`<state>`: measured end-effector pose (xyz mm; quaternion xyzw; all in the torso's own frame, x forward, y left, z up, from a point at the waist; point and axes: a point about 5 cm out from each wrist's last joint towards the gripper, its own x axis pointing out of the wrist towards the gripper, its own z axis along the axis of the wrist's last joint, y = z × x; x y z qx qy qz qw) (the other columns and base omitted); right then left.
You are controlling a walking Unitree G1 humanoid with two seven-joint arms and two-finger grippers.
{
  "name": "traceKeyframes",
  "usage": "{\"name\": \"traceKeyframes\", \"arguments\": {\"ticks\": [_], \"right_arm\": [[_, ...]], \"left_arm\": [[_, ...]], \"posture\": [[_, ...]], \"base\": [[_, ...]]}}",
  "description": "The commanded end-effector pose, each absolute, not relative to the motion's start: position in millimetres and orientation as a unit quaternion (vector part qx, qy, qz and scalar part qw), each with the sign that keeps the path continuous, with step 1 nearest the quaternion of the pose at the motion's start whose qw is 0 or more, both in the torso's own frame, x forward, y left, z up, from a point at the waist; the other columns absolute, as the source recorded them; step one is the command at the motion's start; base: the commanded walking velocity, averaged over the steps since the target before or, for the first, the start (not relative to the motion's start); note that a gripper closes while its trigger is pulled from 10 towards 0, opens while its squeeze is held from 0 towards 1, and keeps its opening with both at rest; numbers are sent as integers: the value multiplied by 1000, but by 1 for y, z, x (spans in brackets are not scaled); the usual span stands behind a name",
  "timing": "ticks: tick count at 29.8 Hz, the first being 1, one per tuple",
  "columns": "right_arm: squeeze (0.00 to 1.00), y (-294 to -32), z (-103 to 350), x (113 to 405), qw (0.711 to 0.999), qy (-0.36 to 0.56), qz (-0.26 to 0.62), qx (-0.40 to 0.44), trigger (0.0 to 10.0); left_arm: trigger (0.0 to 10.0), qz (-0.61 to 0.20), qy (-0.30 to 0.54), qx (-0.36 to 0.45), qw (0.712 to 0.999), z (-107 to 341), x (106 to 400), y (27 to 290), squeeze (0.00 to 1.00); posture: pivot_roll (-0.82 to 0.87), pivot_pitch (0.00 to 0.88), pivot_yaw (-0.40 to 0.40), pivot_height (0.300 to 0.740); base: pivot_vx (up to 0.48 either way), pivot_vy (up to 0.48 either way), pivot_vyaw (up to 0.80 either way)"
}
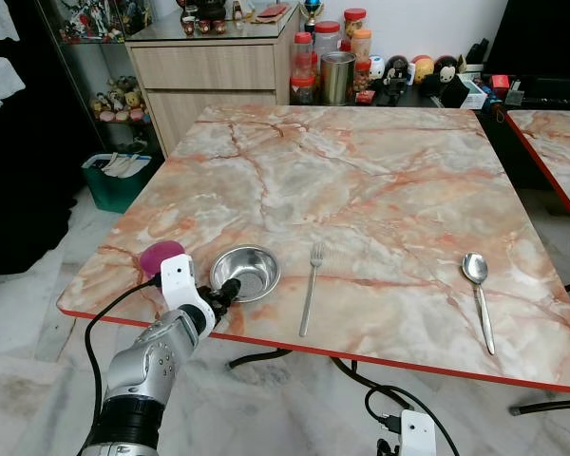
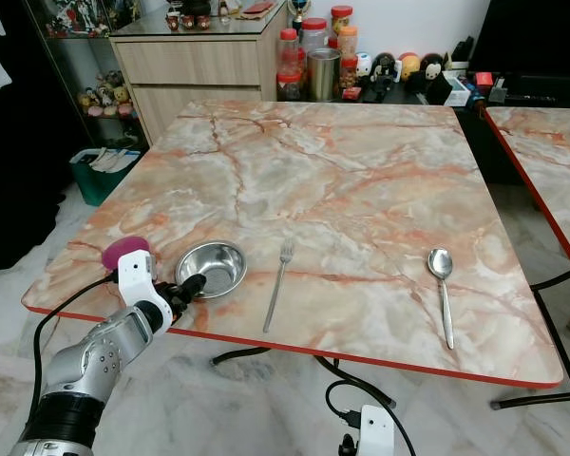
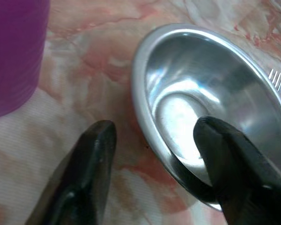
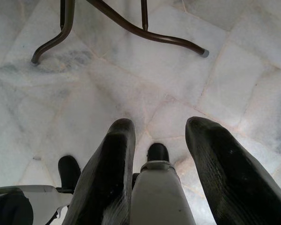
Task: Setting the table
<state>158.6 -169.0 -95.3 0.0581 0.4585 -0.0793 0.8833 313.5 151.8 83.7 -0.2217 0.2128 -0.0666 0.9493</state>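
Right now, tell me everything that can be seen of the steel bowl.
The steel bowl is small, round and shiny, with a rolled rim, and empty. It sits upright on the marble-patterned table near the front edge, between the purple cup and the fork, apart from both. The left gripper has its jaws open astride the near rim, one finger inside the bowl, one outside.

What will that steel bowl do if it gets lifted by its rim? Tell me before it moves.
The steel bowl looks thin and rigid, so probably light and stiff. Its polished, curved wall may slip between the fingers of the left gripper, which straddle the rim, open. Held at one edge, it would likely tilt down on the far side toward the fork.
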Motion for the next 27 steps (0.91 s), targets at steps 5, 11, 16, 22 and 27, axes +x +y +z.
{"name": "traceKeyframes", "arguments": {"ticks": [5, 11, 16, 22, 27], "right_arm": [[0, -168, -95, 159, 885, 454, -82, 60, 10000], [0, -169, -95, 159, 885, 455, -82, 60, 10000], [0, -169, -95, 159, 885, 455, -82, 59, 10000], [0, -169, -95, 159, 885, 456, -81, 59, 10000], [0, -169, -95, 160, 885, 454, -81, 58, 10000]], "left_arm": [[353, -55, 209, -225, 950, 86, 317, 154, 0], [0, -53, 208, -226, 950, 86, 317, 154, 0], [0, -50, 208, -228, 950, 85, 317, 155, 0], [0, -45, 208, -235, 949, 86, 318, 156, 0], [0, -42, 207, -239, 948, 86, 318, 156, 0]], "posture": [[85, 0, 64, 736], [86, 0, 64, 736], [86, 0, 63, 736], [86, 0, 62, 736], [87, 0, 61, 736]], "base": [[0, 0, 0], [0, 0, 0], [0, 0, 0], [0, 0, 0], [0, 0, 0]]}}
